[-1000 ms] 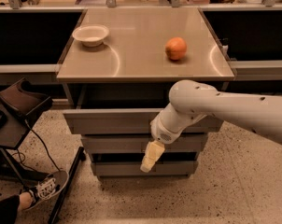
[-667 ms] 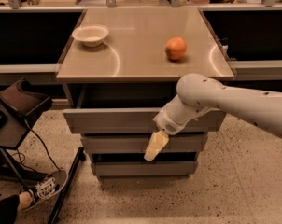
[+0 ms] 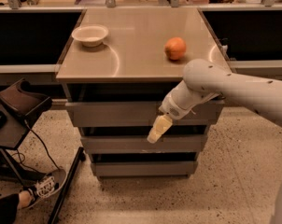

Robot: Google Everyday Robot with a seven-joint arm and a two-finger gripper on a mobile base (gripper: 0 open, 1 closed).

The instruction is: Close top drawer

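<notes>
The top drawer (image 3: 117, 113) is a wide grey metal front just under the counter top, standing out a little past the two narrower fronts below. My gripper (image 3: 156, 130) hangs from the white arm (image 3: 225, 85) coming in from the right. Its pale yellowish tip points down and left, in front of the drawer's lower edge, right of the middle. A dark gap shows between the counter top and the drawer front.
A white bowl (image 3: 90, 35) and an orange (image 3: 175, 48) sit on the counter top (image 3: 136, 45). Two lower drawer fronts (image 3: 131, 144) sit below. A dark chair or stand (image 3: 17, 106), cables and a person's shoe (image 3: 45, 188) are at the left on the floor.
The arm and gripper have shifted slightly right and up along the drawer front. The drawer front has moved in a little.
</notes>
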